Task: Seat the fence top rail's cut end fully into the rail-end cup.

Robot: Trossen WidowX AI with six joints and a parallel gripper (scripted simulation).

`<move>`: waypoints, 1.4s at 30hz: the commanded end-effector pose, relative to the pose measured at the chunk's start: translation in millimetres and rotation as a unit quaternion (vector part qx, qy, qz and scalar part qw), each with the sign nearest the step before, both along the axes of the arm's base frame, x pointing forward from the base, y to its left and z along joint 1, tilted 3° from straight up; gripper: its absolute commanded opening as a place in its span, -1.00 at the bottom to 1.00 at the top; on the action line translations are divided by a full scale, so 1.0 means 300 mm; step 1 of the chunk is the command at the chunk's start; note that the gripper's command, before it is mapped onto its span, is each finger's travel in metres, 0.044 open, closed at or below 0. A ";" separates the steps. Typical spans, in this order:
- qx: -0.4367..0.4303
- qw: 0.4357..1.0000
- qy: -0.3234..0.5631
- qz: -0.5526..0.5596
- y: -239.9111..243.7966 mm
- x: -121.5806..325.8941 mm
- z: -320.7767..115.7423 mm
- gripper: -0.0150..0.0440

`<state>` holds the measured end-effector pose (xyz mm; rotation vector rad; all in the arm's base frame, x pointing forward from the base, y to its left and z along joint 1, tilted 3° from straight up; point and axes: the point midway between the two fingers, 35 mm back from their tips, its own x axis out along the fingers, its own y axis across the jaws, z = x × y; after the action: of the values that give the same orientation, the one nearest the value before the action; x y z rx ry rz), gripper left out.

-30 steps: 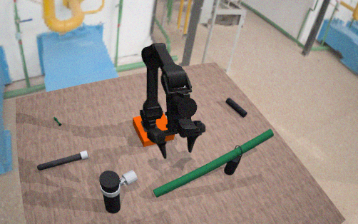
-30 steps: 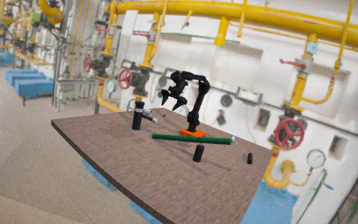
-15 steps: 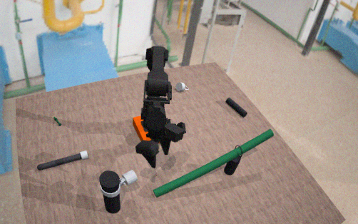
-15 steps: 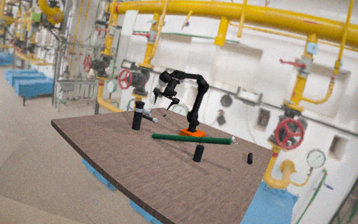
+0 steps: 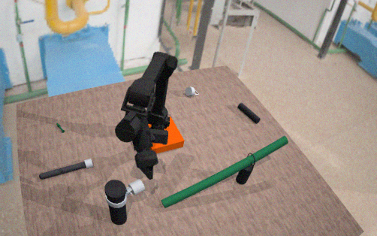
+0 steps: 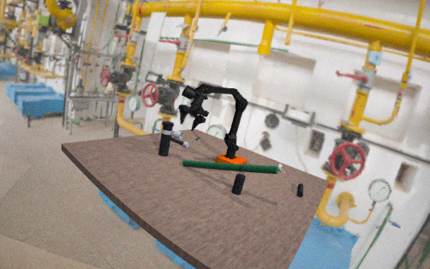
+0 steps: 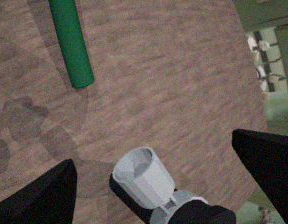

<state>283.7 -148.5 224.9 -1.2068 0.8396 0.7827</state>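
Observation:
The green rail passes through the thin loop at the small black post. Its near end is apart from the pale rail-end cup. The cup hangs on the brace band, high on the big black post, just under its cap. In the wrist view the cup's mouth points up-left, and the rail end is at the upper left. My gripper is open and empty, above the table near the cup, not touching the rail.
A dark tube with a pale end lies left of the big post. A small green piece is at the far left. A pale cap with a ring and a short black cylinder lie beyond the rail. The arm's orange base is behind.

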 end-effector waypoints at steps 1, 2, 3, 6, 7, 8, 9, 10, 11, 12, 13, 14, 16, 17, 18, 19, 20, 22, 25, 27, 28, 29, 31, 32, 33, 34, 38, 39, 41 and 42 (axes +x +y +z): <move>-0.099 0.972 -0.049 0.208 -0.136 -0.053 0.006 1.00; -0.099 0.972 -0.049 0.208 -0.136 -0.053 0.006 1.00; -0.099 0.972 -0.049 0.208 -0.136 -0.053 0.006 1.00; -0.099 0.972 -0.049 0.208 -0.136 -0.053 0.006 1.00; -0.099 0.972 -0.049 0.208 -0.136 -0.053 0.006 1.00; -0.099 0.972 -0.049 0.208 -0.136 -0.053 0.006 1.00; -0.099 0.972 -0.049 0.208 -0.136 -0.053 0.006 1.00; -0.099 0.972 -0.049 0.208 -0.136 -0.053 0.006 1.00; -0.099 0.972 -0.049 0.208 -0.136 -0.053 0.006 1.00; -0.099 0.972 -0.049 0.208 -0.136 -0.053 0.006 1.00; -0.099 0.972 -0.049 0.208 -0.136 -0.053 0.006 1.00; -0.099 0.972 -0.049 0.208 -0.136 -0.053 0.006 1.00; -0.099 0.972 -0.049 0.208 -0.138 -0.051 -0.009 1.00; -0.099 0.972 -0.049 0.208 -0.139 -0.050 -0.024 1.00; -0.099 0.972 -0.049 0.208 -0.140 -0.049 -0.044 1.00; -0.099 0.972 -0.049 0.208 -0.141 -0.048 -0.064 1.00; -0.099 0.972 -0.049 0.208 -0.141 -0.047 -0.082 1.00; -0.099 0.972 -0.049 0.208 -0.141 -0.046 -0.099 1.00; -0.099 0.972 -0.049 0.208 -0.141 -0.045 -0.101 1.00; -0.099 0.972 -0.049 0.208 -0.141 -0.041 -0.106 1.00; -0.099 0.972 -0.049 0.208 -0.141 -0.039 -0.110 1.00; -0.099 0.972 -0.049 0.208 -0.141 -0.036 -0.114 1.00; -0.099 0.972 -0.049 0.208 -0.141 -0.030 -0.123 1.00; -0.099 0.972 -0.049 0.208 -0.141 -0.026 -0.128 1.00; -0.099 0.972 -0.049 0.208 -0.140 -0.023 -0.132 1.00; -0.099 0.972 -0.049 0.208 -0.140 -0.020 -0.137 1.00; -0.099 0.972 -0.049 0.208 -0.139 -0.008 -0.155 1.00; -0.099 0.972 -0.049 0.208 -0.139 -0.005 -0.159 1.00; -0.099 0.972 -0.049 0.208 -0.138 0.001 -0.168 1.00; -0.099 0.972 -0.049 0.208 -0.137 0.004 -0.173 1.00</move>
<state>282.9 -190.4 178.5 -1.6233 0.5921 0.9791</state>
